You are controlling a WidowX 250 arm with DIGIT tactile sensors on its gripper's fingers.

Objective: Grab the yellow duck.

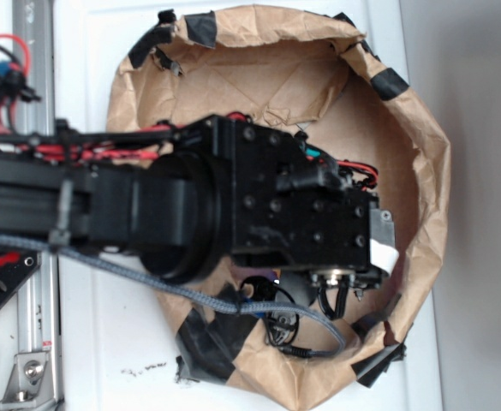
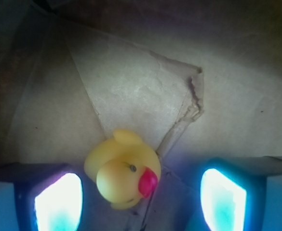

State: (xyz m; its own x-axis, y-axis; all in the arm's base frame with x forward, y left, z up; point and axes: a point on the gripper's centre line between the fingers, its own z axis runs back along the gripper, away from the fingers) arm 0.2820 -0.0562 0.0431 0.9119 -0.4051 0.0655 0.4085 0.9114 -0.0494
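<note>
Seen from the wrist camera, the gripper (image 2: 141, 197) is spread wide, its left finger pad (image 2: 59, 202) glowing at the lower left of the view and its right one well off at the lower right. The yellow duck (image 2: 124, 168) sits between them, though not centred: it lies nearer the left pad, with a clear stretch of bare paper between its red beak and the right pad. No part of either finger touches it.

The duck rests on the crumpled brown paper floor (image 2: 131, 91), head toward the camera and beak pointing to the right finger; its tail end points toward the left finger (so the long axis lies roughly along the closing line, slightly skewed). Closing from here would, in my judgement, press on the beak and tail ends, but the left pad would meet it first and may nudge it rightward before the right pad arrives. A small shift of the wrist toward the left would even the gap.

In the exterior view the arm (image 1: 173, 205) reaches in from the left, wrist bent so the gripper points down into the paper-lined bowl (image 1: 421, 154). The arm's own bulk hides the duck there, and how far the fingertips hang above the paper cannot be told.
</note>
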